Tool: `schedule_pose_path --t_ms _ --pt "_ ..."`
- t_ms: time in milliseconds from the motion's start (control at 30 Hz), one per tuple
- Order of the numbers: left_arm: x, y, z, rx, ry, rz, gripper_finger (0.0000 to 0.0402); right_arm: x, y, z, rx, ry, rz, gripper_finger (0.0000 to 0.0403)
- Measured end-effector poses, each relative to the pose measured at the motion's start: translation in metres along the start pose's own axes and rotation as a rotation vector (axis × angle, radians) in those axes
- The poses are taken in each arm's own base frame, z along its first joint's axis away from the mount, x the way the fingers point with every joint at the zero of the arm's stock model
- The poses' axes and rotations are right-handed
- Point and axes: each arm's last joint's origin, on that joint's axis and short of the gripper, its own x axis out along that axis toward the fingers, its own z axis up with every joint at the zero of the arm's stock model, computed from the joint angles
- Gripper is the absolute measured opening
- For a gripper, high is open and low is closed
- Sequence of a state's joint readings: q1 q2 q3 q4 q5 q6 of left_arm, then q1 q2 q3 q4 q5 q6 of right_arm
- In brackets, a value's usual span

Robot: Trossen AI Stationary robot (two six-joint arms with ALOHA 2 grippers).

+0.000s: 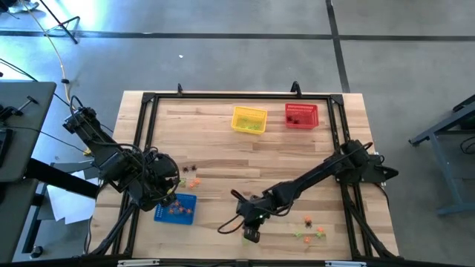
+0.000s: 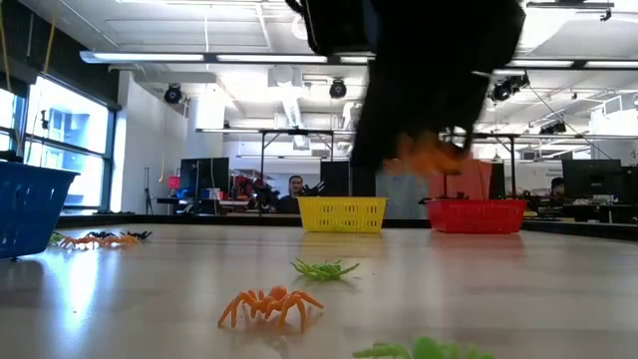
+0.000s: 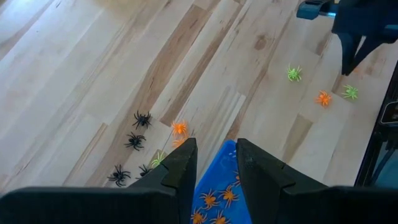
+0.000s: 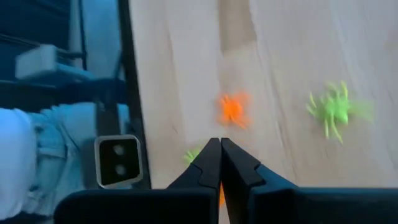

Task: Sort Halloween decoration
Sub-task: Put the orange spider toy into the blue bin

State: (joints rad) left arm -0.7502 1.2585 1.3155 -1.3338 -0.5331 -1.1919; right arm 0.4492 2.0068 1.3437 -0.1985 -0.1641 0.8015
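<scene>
Pale wood table (image 1: 223, 167), office beyond — right hand (image 4: 220, 163) shut, left hand (image 3: 214, 163) apart over blue basket (image 1: 177, 208)

Middle of my desk (image 1: 223, 141) is wide open. Only blockers I see: yellow basket (image 1: 249, 119) and red basket (image 1: 301, 116) at the far edge, blue basket (image 1: 177, 208) near-left.
</scene>
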Motion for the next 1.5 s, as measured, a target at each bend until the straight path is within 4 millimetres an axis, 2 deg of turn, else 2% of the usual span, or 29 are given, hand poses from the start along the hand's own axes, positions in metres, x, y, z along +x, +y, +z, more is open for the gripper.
schedule_pose_path --t_ms 100,267,400,500,700,900,1067,1333,1500 --pt "0.000 0.000 0.000 0.000 0.001 0.000 0.0099 -0.002 -0.001 0.014 -0.029 -0.085 0.048 0.0000" --pt "0.000 0.000 0.000 0.012 0.001 0.000 0.0099 -0.011 -0.008 0.048 -0.114 -0.350 0.070 0.0000" --pt "0.000 0.000 0.000 0.019 0.001 0.000 0.0099 -0.012 -0.015 0.074 -0.192 -0.563 0.135 0.0000" --pt "0.000 0.000 0.000 0.019 0.001 0.001 0.0099 -0.006 -0.023 0.085 -0.207 -0.655 0.174 0.0000" --pt "0.000 0.000 0.000 0.021 0.001 0.003 0.0099 0.024 -0.030 0.105 -0.199 -0.669 0.166 0.0000" --pt "0.000 0.000 0.000 0.030 0.001 0.003 0.0099 0.059 -0.018 0.132 -0.246 -0.685 0.248 0.0000" --pt "0.000 0.000 0.000 0.028 0.001 0.003 0.0099 0.081 -0.012 0.149 -0.265 -0.648 0.213 0.0000" --pt "0.000 0.000 0.000 0.029 0.006 0.001 0.0099 0.088 -0.009 0.158 -0.278 -0.612 0.170 0.0003" --pt "0.000 0.000 0.000 0.029 0.007 0.001 0.0099 0.089 -0.010 0.157 -0.312 -0.573 0.186 0.0039"
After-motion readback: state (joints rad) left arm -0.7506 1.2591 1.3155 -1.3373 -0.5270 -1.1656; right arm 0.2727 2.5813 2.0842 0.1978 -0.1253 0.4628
